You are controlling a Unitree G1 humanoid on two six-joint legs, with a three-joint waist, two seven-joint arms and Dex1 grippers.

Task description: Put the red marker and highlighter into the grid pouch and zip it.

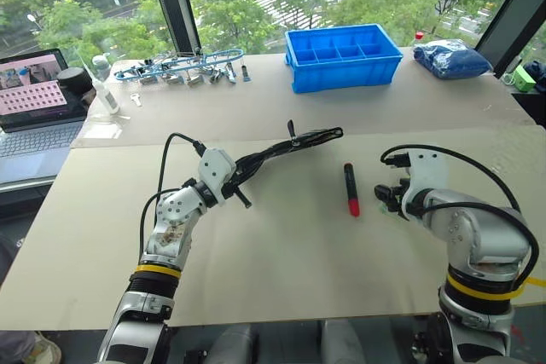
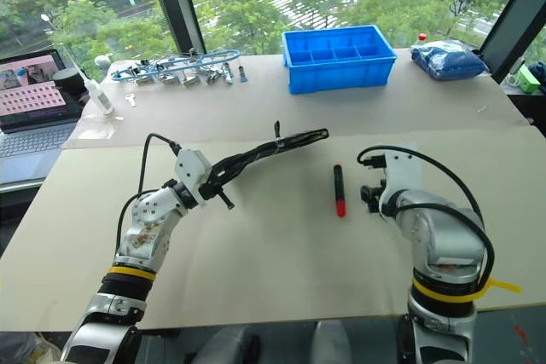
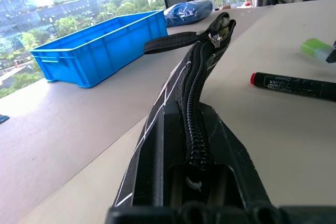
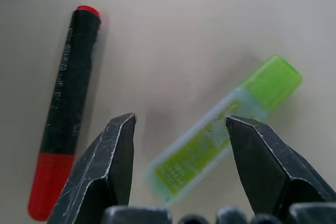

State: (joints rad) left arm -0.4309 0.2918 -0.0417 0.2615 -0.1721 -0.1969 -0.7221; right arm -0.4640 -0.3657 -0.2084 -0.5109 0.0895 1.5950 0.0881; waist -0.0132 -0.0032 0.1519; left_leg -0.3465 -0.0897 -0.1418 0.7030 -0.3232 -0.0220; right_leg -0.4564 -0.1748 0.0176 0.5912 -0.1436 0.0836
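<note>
Right wrist view: right tool [image 4: 181, 135] open, fingers spread either side of the highlighter [image 4: 223, 127], hovering just above it, not yet touching. Highlighter flat on the desk [image 1: 281, 270], slanted across the gap between the fingers, bright green cap toward the far side. Red marker [image 1: 351, 189] lying loose beside it, near but apart, between the two arms.

Left tool [image 1: 229, 183] clamped shut on one end of the grid pouch [image 1: 286, 144], holding it off the desk, edge-up, far end sticking straight out above the surface. Zipper slider and black strap at that far end; cannot tell whether the mouth is unzipped.

Likely handling: highlighter light, stiff, smooth plastic, apt to roll or squirt out if pinched near an end. Best taken across the middle of the translucent barrel, fingers squared to its length first. Pouch soft and floppy, so the mouth will probably sag and need steadying while a pen goes in.
</note>
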